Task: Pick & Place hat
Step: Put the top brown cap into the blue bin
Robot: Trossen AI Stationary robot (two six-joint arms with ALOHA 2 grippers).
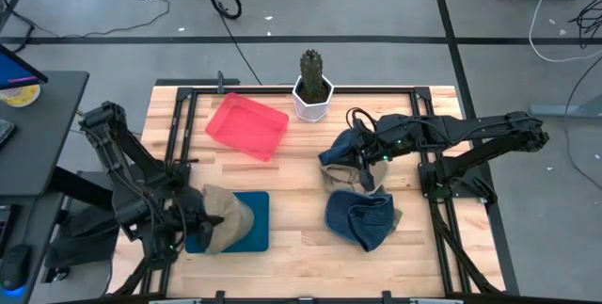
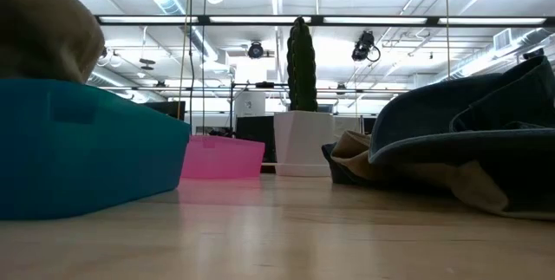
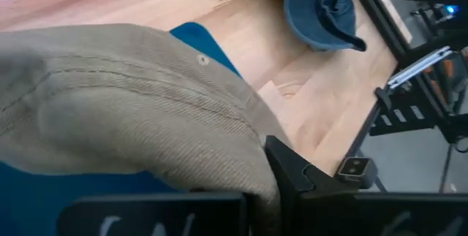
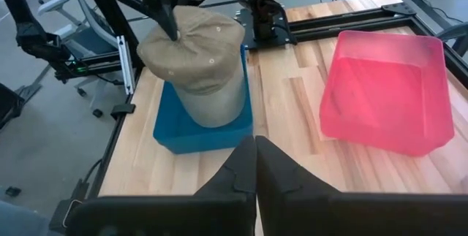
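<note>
A tan hat [image 4: 196, 57] sits in the blue tray [image 4: 201, 135] near the table's left near corner. My left gripper [image 4: 170, 25] is shut on the hat's crown. Toward the right lie a dark blue hat [image 1: 340, 146] on top of a tan one [image 1: 350, 178], and a denim hat [image 1: 360, 219] nearer the near edge. My right gripper [image 1: 363, 159] hangs shut above that pile, its closed fingers [image 4: 254, 159] holding nothing. The low view shows the tan hat [image 2: 43, 20] rising above the blue tray [image 2: 87, 146]. My left gripper pinches the tan hat's crown top [image 4: 178, 37] between its two fingers, coming slanting down from the table's left side. The cloth bunches into a peak at the fingers. The hat stands upright with its lower part inside the blue tray.
A pink tray [image 1: 246, 125] lies toward the far edge, left of centre. A white pot with a cactus [image 1: 313, 88] stands at the far edge. Bare wood shows between the blue tray and the denim hat [image 2: 468, 133]. Black frame rails [image 1: 433, 191] border the table.
</note>
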